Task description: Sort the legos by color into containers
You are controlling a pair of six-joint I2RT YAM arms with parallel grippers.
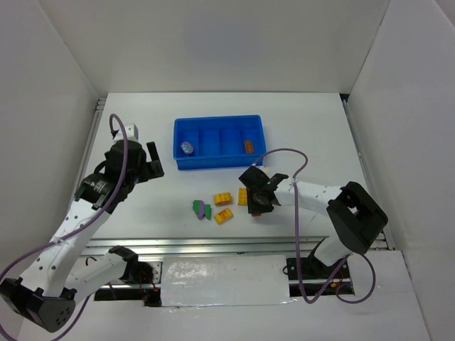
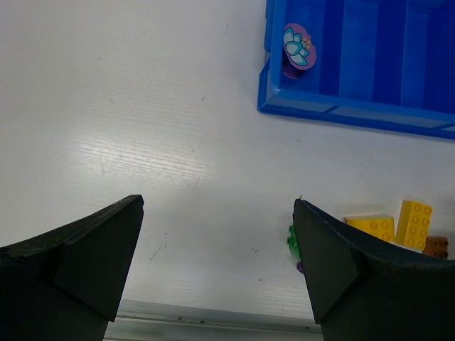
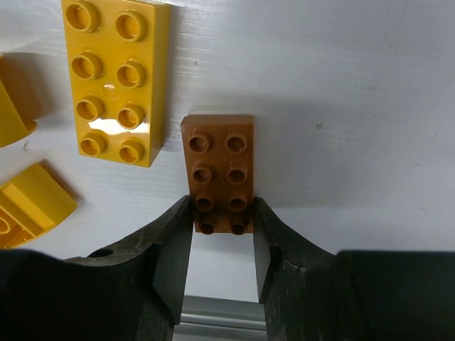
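Since it's bound for the blue plastic tray [image 1: 217,165], my right gripper [image 3: 220,213] pinches the brown studded brick [image 3: 219,153]; left gripper [image 2: 217,213] gapes.

Left arm [image 1: 67,231] and right arm [image 1: 316,193]: rounded white link shells, bulky black joint housings. Thin purple cable [image 1: 296,249] trails along each arm. Fingers [image 2: 92,249] matte black, wedge-shaped; inner pads [image 3: 173,257] flat, grey.

A white table [image 1: 320,128] stands inside plain white walls: one on the left [image 1: 43,106], one at the far side [image 1: 213,42], one on the right [image 1: 405,106]. A metal rail [image 1: 213,245] runs along its near edge. Nearer still lies a glossy white sheet [image 1: 224,280].
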